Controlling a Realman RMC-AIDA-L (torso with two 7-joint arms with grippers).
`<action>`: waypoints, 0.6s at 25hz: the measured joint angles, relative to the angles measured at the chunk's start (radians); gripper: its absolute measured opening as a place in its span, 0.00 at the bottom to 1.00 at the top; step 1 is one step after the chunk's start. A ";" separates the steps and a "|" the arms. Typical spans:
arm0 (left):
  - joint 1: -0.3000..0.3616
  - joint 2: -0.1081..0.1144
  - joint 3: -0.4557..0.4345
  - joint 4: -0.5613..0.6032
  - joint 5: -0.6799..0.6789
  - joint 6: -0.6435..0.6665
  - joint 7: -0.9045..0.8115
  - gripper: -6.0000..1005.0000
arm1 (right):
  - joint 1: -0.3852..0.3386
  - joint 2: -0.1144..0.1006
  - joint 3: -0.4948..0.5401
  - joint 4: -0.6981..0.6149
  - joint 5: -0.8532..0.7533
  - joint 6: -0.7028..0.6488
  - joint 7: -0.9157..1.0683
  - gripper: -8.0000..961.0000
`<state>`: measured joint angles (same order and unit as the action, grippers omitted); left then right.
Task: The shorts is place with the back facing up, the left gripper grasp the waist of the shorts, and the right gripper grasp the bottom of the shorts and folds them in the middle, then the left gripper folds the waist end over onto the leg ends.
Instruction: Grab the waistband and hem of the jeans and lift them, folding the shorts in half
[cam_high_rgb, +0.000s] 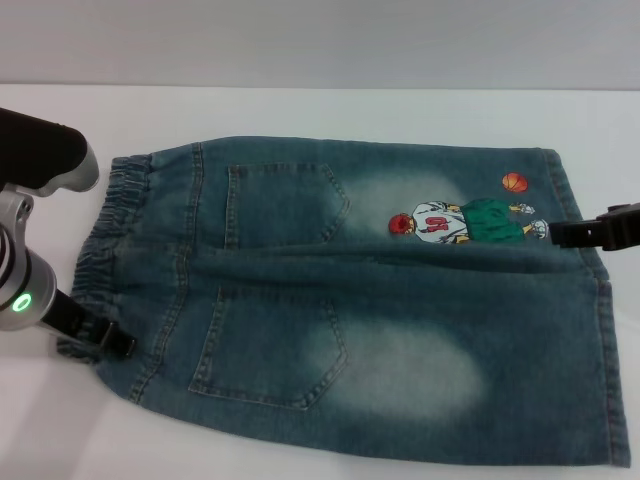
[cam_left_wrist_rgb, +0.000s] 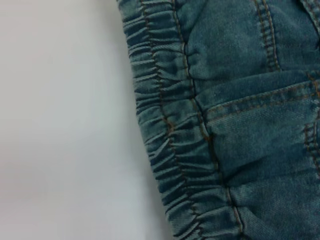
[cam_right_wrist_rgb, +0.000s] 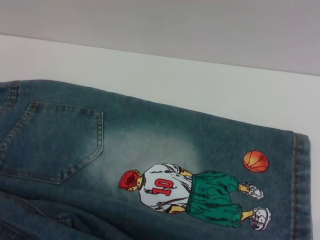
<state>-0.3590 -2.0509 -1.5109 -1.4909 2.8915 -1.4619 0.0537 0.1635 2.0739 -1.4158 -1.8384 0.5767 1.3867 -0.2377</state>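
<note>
The blue faded-denim shorts (cam_high_rgb: 380, 320) lie flat with both back pockets up. The puckered waist (cam_high_rgb: 120, 210) is on the left and the leg ends (cam_high_rgb: 600, 330) are on the right. My left gripper (cam_high_rgb: 100, 335) sits low at the near corner of the waist, touching the elastic band (cam_left_wrist_rgb: 165, 130). My right gripper (cam_high_rgb: 560, 235) reaches in from the right over the far leg's hem, beside the cartoon player (cam_high_rgb: 450, 222) and orange ball (cam_high_rgb: 514, 182). The right wrist view shows that print (cam_right_wrist_rgb: 190, 192), the ball (cam_right_wrist_rgb: 255, 161) and a pocket (cam_right_wrist_rgb: 55, 140).
The shorts rest on a white table (cam_high_rgb: 300, 110) that runs back to a pale wall. Bare white surface shows beside the waist (cam_left_wrist_rgb: 60, 125) and beyond the far leg (cam_right_wrist_rgb: 175, 75).
</note>
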 joint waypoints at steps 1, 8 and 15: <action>0.000 0.000 0.000 0.000 0.000 0.000 0.000 0.86 | 0.002 0.000 0.000 0.002 0.000 0.000 0.000 0.76; -0.001 0.000 -0.001 0.000 0.000 0.004 -0.004 0.86 | 0.010 0.000 0.000 0.008 0.000 0.000 0.000 0.76; -0.024 0.005 -0.012 0.047 0.000 0.023 0.004 0.85 | 0.017 0.000 0.000 0.010 0.000 0.000 0.000 0.76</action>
<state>-0.3833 -2.0459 -1.5225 -1.4442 2.8915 -1.4386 0.0577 0.1808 2.0739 -1.4158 -1.8286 0.5766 1.3867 -0.2376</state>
